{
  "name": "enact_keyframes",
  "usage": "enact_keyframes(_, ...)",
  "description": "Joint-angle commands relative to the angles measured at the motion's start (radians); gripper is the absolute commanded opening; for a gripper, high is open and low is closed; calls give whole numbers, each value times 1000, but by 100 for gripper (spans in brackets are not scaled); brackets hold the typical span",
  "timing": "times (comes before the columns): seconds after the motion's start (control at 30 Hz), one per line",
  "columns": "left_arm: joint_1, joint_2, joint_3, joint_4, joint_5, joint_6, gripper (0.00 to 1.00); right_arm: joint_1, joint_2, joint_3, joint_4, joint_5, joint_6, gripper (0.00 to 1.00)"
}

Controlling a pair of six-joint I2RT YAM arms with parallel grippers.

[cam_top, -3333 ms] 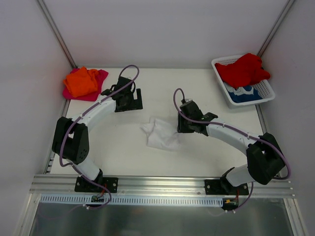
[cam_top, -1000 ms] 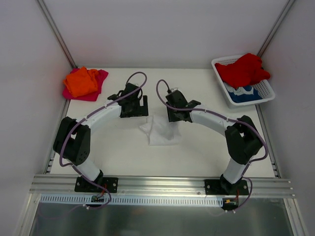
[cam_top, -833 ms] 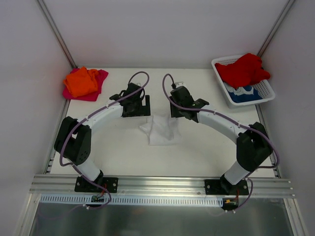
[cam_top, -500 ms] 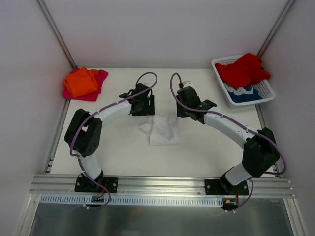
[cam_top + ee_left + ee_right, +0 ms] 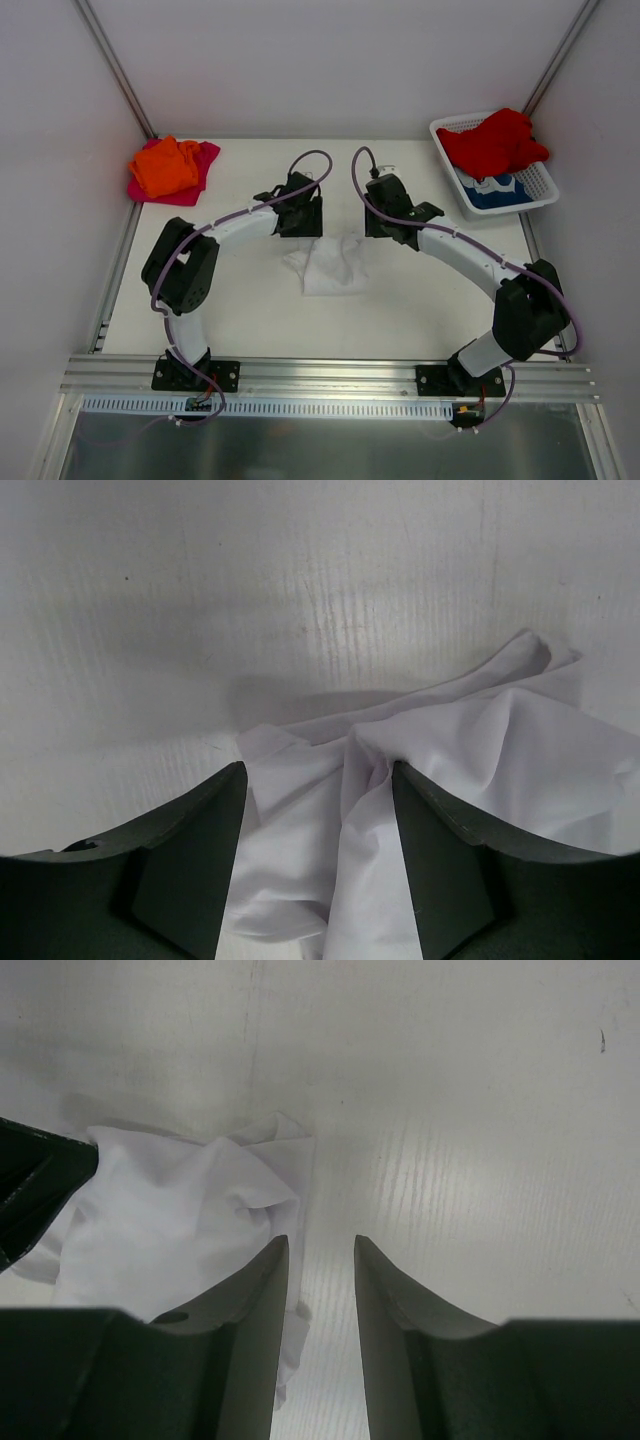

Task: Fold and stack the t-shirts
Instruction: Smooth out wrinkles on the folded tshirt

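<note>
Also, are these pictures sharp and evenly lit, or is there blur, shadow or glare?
Top view: sharp, even light; the white shirt shows faintly against the white table. Left wrist view: the left claw is dark and blurred, soft shadow behind the shirt. Right wrist view: the right claw is blurred, glare on the table.

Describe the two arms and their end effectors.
Both the left arm and right arm have white tubular links between bulky black joints, on black base plates. A thin purple cable runs along each and loops at the wrist. The left end effector and right end effector each have two dark, tapering fingers.
</note>
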State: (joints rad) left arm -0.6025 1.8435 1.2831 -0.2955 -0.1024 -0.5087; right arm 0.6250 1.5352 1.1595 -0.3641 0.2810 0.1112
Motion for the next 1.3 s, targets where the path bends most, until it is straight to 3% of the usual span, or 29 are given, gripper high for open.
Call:
enact_keyframes(0.0,-23,-47,35,18,1,-13,61,-8,-35,-7,-7,0,-2,36)
enact_keyframes(0.53,-62,-202,-13,2,-42,-28,64,-13,-20,-15,4,-19,-1,34)
enact_keyframes(1.27,-75,-21,7,2,-10,-42,60,-13,-56,-20,5,-17,4,33)
